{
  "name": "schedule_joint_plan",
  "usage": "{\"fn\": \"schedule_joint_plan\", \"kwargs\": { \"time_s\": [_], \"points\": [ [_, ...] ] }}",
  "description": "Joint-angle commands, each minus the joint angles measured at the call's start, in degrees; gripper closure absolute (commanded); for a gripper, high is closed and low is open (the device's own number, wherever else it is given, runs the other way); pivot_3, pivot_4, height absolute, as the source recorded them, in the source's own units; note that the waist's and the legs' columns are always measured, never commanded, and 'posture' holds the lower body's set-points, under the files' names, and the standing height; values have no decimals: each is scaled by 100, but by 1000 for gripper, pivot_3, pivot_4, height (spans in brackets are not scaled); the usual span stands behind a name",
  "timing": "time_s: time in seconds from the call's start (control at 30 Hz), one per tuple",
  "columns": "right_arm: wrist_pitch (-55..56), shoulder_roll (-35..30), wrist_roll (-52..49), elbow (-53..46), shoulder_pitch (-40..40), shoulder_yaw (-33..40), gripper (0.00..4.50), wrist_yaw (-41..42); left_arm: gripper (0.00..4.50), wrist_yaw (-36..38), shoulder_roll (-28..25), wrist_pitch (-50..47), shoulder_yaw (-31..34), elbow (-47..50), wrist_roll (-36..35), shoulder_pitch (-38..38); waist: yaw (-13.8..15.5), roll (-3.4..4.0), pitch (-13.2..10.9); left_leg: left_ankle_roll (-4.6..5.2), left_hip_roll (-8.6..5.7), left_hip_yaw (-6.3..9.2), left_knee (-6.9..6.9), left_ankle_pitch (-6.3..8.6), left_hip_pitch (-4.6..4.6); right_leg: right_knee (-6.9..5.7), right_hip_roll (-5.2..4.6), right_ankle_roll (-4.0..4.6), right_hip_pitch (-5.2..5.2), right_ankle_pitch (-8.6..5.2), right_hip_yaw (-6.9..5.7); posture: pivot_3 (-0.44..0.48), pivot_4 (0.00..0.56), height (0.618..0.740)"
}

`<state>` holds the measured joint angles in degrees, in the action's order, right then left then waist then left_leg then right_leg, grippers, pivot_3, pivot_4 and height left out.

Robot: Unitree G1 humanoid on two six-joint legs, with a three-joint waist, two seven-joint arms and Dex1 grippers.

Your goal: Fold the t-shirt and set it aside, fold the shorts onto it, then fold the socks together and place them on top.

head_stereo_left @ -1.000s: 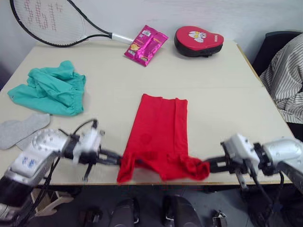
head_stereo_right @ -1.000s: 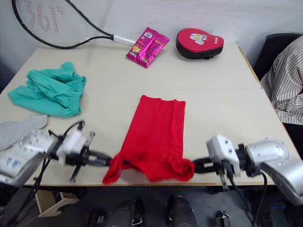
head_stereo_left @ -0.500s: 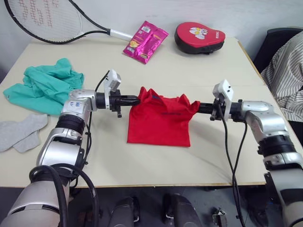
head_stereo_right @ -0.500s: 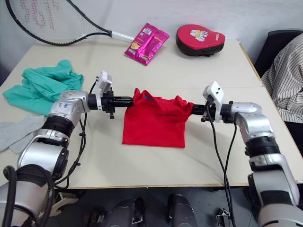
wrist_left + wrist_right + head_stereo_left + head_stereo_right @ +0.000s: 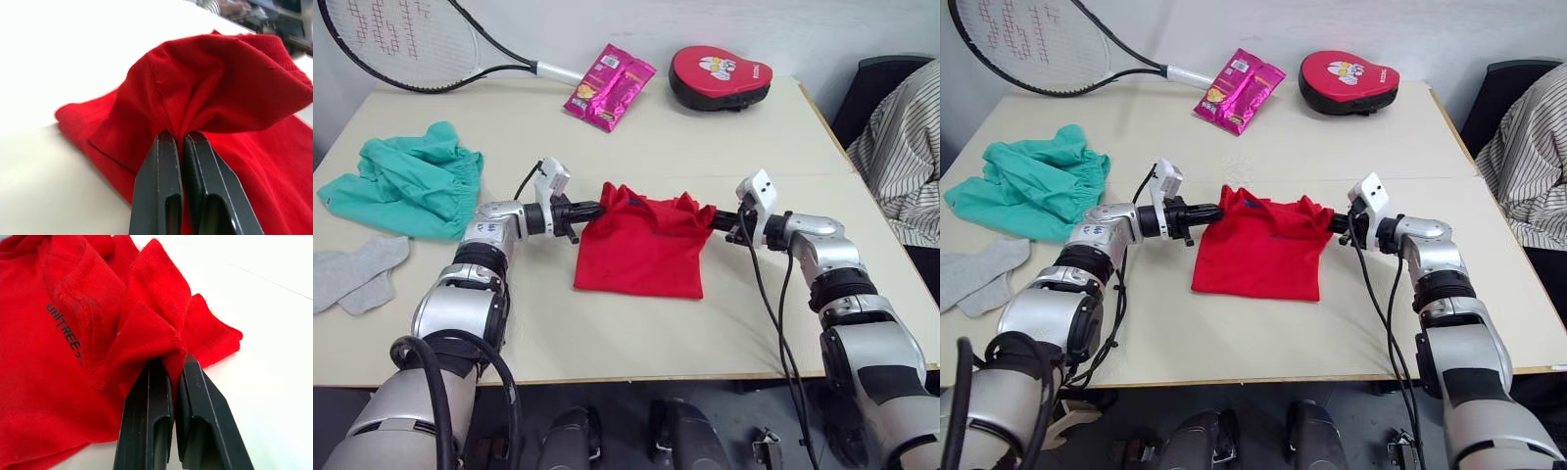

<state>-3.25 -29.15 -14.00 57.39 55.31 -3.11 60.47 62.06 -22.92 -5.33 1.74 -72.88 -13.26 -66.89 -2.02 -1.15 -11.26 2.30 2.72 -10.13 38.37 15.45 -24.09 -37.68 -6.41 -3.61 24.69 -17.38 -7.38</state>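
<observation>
The socks (image 5: 357, 274) lie flat at the table's (image 5: 764, 127) left edge, far to the left of the t-shirt (image 5: 641, 245), with the shorts (image 5: 406, 181) bunched just beyond them, also well left of the t-shirt. A tennis racket (image 5: 401, 39) rests at the far left corner, beyond the shorts. The left gripper (image 5: 592, 209) reaches in from the left of the t-shirt, its 2 fingers (image 5: 168, 196) pinched tight on a gathered fold at the t-shirt's far left corner. The t-shirt lies mid-table as a folded rectangle, its far edge lifted slightly and strung between the 2 grippers, its near edge flat on the table. A pink snack packet (image 5: 612, 73) sits well beyond the t-shirt, and a red padded mitt (image 5: 720, 76) lies to the right of the packet. The right gripper (image 5: 713, 220) comes in from the right of the t-shirt, its fingers (image 5: 146, 431) clamped on a bunched fold at the far right corner. A person's striped sleeve (image 5: 906, 157) shows past the table's right edge
</observation>
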Motion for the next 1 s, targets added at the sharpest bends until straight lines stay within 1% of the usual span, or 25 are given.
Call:
{"fn": "schedule_joint_plan", "kwargs": {
  "time_s": [0.03,0.07,0.13,0.17,0.2,0.3,0.43,0.47,0.53,0.6,0.63,0.77,0.8,0.83,0.87,0.9,1.0],
  "points": [
    [-53,-52,22,116,140,331,4500,-222,3908,-205,-112,-203,287,6,7,-117,-3,0,0,0,-1,0,-1,0,0,0,1,0,0,0,-1,0,150,740],
    [-62,-33,29,132,153,372,4500,-252,3700,-296,-115,-201,289,8,73,-83,-2,0,0,0,-1,0,-1,0,0,0,3,0,0,0,-2,0,150,740],
    [-229,3,17,198,222,463,3988,-306,3042,-500,-111,-222,335,-5,144,-40,-2,0,0,0,-2,1,-1,0,0,-1,2,0,-1,0,-1,0,150,740],
    [-168,22,57,219,241,488,3824,-380,2806,-598,-108,-247,363,-15,161,-33,-1,0,0,0,-3,1,-2,0,0,-2,2,0,-1,0,0,0,150,740],
    [-143,43,127,286,276,518,3453,-609,2431,-758,-102,-199,391,-18,188,-23,-2,0,0,0,-2,1,-1,0,0,-2,2,0,-1,0,-1,0,150,740],
    [71,80,324,441,314,572,2470,-1172,1564,-1256,-83,-144,523,-36,215,-25,-13,0,0,0,-2,1,-1,-1,0,-4,-4,0,0,0,2,0,150,740],
    [293,122,392,535,287,751,1021,-1787,229,-1472,-92,30,605,15,284,67,-17,0,0,-2,-2,1,-5,-2,1,-3,-4,0,-1,0,1,0,150,740],
    [375,124,384,533,266,807,722,-1863,0,-1454,-102,116,613,43,303,106,-22,0,0,-2,-2,0,-6,-2,1,-3,-4,0,0,0,1,0,150,740],
    [578,77,391,502,200,898,17,-2027,0,-1447,-154,315,652,108,320,196,-38,0,0,-2,-3,-1,-6,-2,1,-3,-3,0,-1,0,2,0,150,740],
    [746,-1,365,421,125,999,17,-2040,0,-1406,-243,625,742,199,295,303,-58,0,0,-3,-2,-1,-7,-3,2,-3,-2,0,-1,0,1,0,150,740],
    [880,-49,313,315,68,1072,17,-1939,0,-1261,-309,709,741,252,307,370,-71,0,0,-3,-2,0,-8,-3,2,-2,-2,0,-1,0,1,0,150,740],
    [976,-178,-31,-327,-214,1298,17,-1151,0,-624,-498,1080,783,553,218,611,-108,0,0,-5,-3,-1,-13,-4,2,1,8,0,-1,0,0,0,150,740],
    [1002,-322,-123,-1037,-589,1154,17,-567,0,-202,-608,1357,743,949,166,836,-110,0,0,-5,-3,-1,-14,-4,2,2,9,0,0,0,0,0,150,740],
    [946,-555,-226,-2047,-1165,893,17,92,0,504,-804,1961,529,1652,173,1298,-107,2,1,-5,-3,-1,-13,-4,2,1,12,0,-1,0,0,0,150,740],
    [857,-720,-302,-2805,-1594,721,17,545,0,1000,-940,2381,380,2180,179,1644,-107,3,2,-5,-3,-1,-18,-4,2,6,12,0,0,0,1,0,150,740],
    [756,-836,-364,-3331,-1892,622,17,796,0,1308,-1026,2631,287,2558,175,1890,-105,4,2,-7,0,0,-27,-2,5,14,5,1,-3,-1,4,0,150,740],
    [513,-1017,-569,-4880,-2891,412,17,1025,0,1879,-1250,2490,14,3858,-8,2738,-103,4,3,-18,5,0,-28,7,6,21,9,4,-3,-3,2,0,150,740]
  ]
}}
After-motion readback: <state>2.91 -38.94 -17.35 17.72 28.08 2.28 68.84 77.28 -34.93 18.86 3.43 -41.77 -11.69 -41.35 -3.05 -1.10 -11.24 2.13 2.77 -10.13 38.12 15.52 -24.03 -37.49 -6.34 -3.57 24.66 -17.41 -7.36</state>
